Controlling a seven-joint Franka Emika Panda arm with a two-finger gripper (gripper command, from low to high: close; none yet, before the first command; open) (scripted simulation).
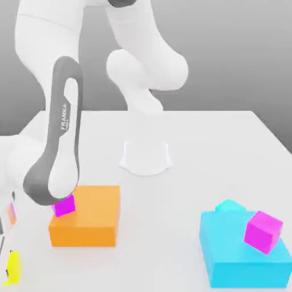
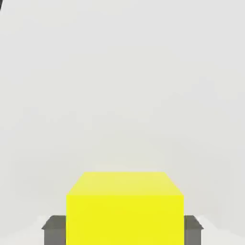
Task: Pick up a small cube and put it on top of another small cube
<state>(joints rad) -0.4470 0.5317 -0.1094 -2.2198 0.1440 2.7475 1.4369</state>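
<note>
1. A large orange block [image 1: 85, 217] lies on the white table [image 1: 188, 188], toward the exterior view's left.
2. A small magenta cube [image 1: 64, 205] sits on that block's left part.
3. A large cyan block [image 1: 242, 251] lies well apart, toward the exterior view's right.
4. A second small magenta cube [image 1: 263, 231] rests tilted on it.
5. A small yellow cube [image 2: 124, 208] lies between the gripper's [image 2: 122, 229] fingers [image 2: 52, 229].

arm [image 1: 145, 68]: smooth white casing with a soft sheen, plastic-looking
forearm cover [image 1: 60, 142]: matt grey
worktop [image 1: 217, 154]: plain white, matt, smooth
yellow cube [image 2: 125, 208]: flat, even colour, matt
fingers [image 2: 53, 228]: dull dark grey
orange block [image 1: 88, 219]: smooth, matt
</note>
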